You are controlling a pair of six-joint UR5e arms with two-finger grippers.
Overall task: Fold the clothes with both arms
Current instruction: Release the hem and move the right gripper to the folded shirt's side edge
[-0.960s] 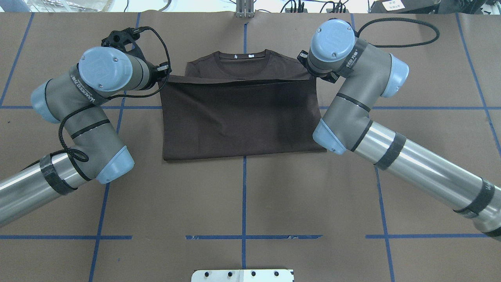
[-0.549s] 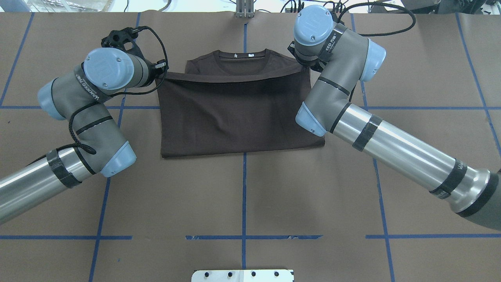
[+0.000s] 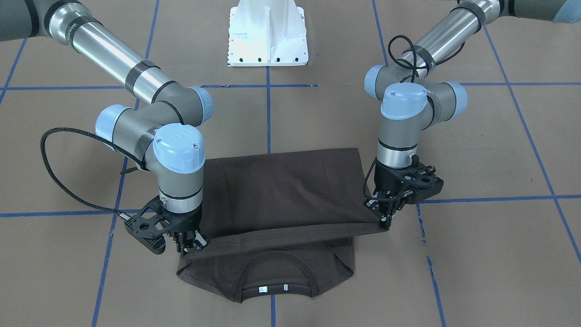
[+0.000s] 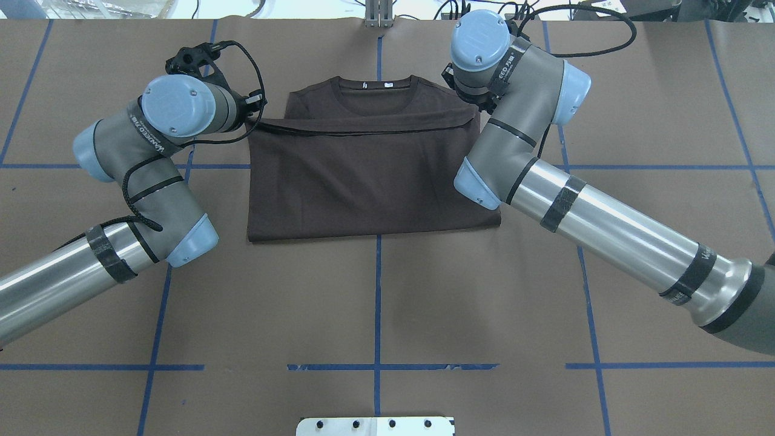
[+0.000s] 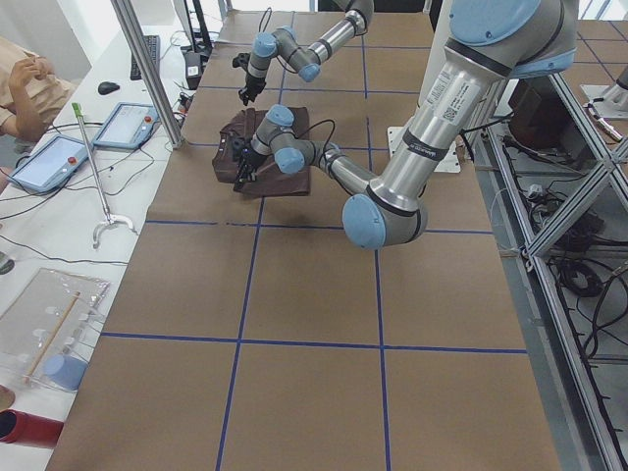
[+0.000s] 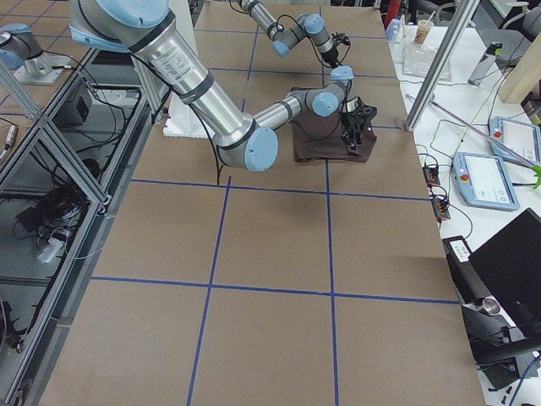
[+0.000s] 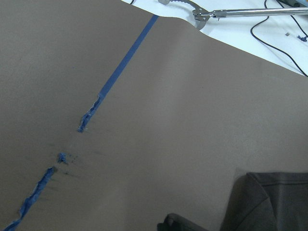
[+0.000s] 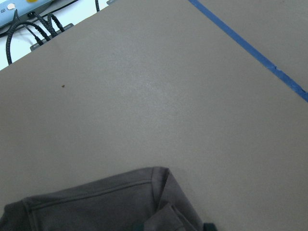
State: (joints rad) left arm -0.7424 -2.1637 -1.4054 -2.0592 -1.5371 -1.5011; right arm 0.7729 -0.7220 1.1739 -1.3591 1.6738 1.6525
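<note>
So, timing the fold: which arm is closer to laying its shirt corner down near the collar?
Right, probably. The right gripper is letting go of its corner of the shirt low, close to the collar; the left gripper holds its corner higher and farther back.

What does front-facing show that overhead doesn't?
Front-facing only: the fingertips. The left gripper pinches a corner of the lifted edge of the shirt and the right gripper is letting go of the other, short of the collar. Overhead only: a metal post at the far edge of the table; there the left arm and right arm hide the fingertips. Both: shirt folded over, white neck labels, blue tape grid.
</note>
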